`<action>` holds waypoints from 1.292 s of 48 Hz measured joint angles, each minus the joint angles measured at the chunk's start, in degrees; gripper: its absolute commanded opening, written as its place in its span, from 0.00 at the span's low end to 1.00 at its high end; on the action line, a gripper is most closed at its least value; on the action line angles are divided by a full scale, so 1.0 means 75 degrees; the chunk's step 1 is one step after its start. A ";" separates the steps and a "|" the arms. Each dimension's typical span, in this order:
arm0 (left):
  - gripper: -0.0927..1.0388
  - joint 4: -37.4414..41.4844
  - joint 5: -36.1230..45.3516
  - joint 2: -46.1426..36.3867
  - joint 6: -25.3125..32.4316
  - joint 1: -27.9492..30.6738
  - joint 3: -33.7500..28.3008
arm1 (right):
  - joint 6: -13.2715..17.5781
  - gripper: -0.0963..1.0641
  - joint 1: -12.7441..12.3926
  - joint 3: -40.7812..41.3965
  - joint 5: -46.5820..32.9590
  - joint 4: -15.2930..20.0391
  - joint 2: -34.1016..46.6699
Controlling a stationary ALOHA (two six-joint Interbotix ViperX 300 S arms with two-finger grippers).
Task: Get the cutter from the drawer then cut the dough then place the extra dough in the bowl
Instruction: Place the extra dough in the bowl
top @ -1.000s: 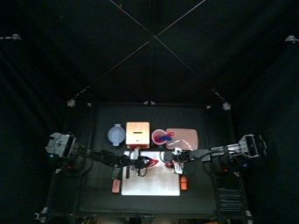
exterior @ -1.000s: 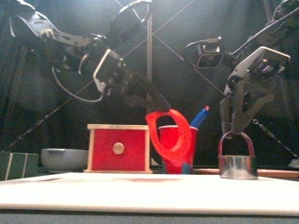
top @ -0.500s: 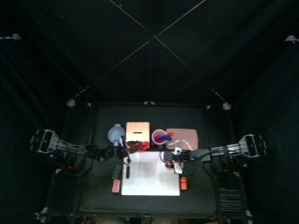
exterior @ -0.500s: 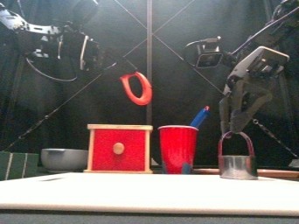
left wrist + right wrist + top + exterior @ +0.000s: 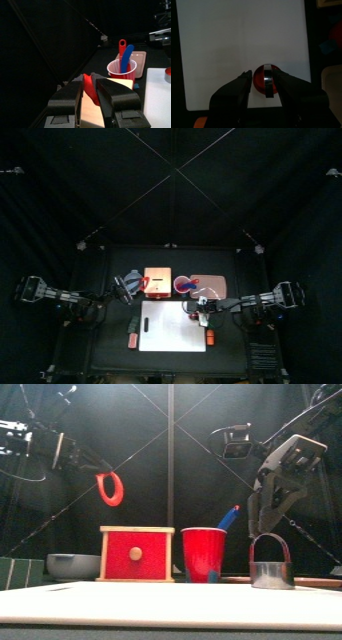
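Note:
My left gripper (image 5: 83, 459) hangs high at the left, shut on a red ring of dough (image 5: 110, 488) that dangles from it above the blue-grey bowl (image 5: 74, 564). In the left wrist view the dough ring (image 5: 90, 93) is pinched between the jaws. The round metal cutter (image 5: 271, 572) stands on the white cutting board (image 5: 160, 596) at the right. My right gripper (image 5: 262, 530) reaches down onto its wire handle and is shut on it. From the right wrist, the cutter (image 5: 270, 82) shows a red disc of dough (image 5: 258, 83) inside it, on the board (image 5: 238, 45).
The wooden box with the red drawer front (image 5: 136, 552) stands behind the board, right of the bowl. A red cup (image 5: 203, 554) holding a blue knife (image 5: 230, 517) stands beside the box. The pink tray (image 5: 209, 284) lies at the back right.
The left gripper has carried the dough ring up off the board and leftward, past the box to above the bowl. The right gripper and the cutter have stayed put.

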 measured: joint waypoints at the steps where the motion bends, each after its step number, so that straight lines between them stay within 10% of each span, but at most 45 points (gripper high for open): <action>1: 0.64 -0.0035 0.0000 -0.0070 -0.0012 0.0047 0.0082 | 0.0000 0.74 0.0000 -0.0023 0.0000 0.0000 0.0000; 36: 0.86 -0.0012 0.1699 0.0234 -0.0070 0.2426 0.0504 | 0.0000 0.74 0.0023 -0.0117 -0.0012 0.0012 0.0023; 62: 0.85 0.1430 0.1980 0.0223 -0.1500 0.0387 -0.0223 | -0.0047 0.74 0.0012 -0.0434 -0.2203 -0.0340 -0.0258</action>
